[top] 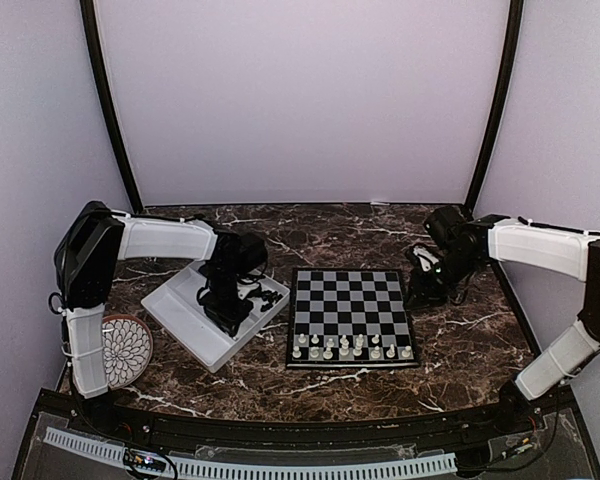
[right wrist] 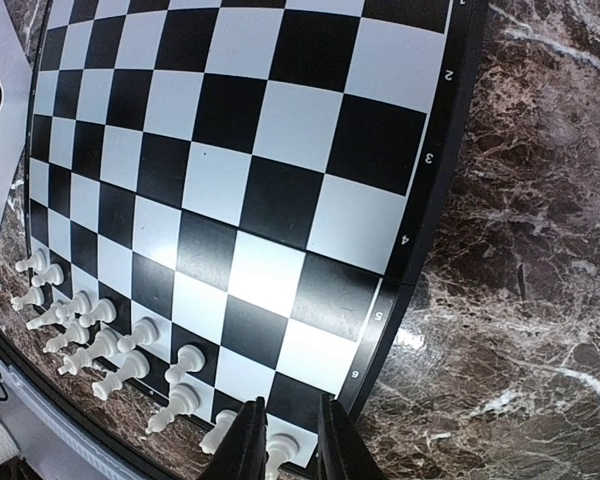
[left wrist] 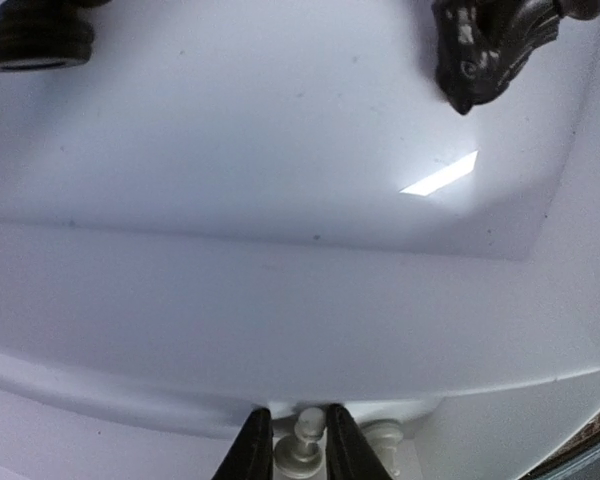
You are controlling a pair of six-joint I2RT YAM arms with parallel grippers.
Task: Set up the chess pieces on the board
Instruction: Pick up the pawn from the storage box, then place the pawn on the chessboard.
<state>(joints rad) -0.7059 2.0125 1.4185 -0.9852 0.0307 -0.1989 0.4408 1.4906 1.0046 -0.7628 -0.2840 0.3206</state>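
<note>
With jaws of the left gripper point(left wrist: 297, 440) closing on a white pawn point(left wrist: 305, 432) in the tray point(left wrist: 280, 300), those of the right gripper point(right wrist: 288, 440) empty at the board's point(top: 350, 300) right edge. Under halfway: white's near rows point(top: 352, 350) partly set, black pieces point(top: 268, 297) all to fetch.

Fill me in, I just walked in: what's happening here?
It's a chess setup in progress. The left gripper is closing around a white piece in the white tray, where black pieces also lie. The right gripper is empty near the right edge of the board. Other white pieces already stand along its near rows.
</note>
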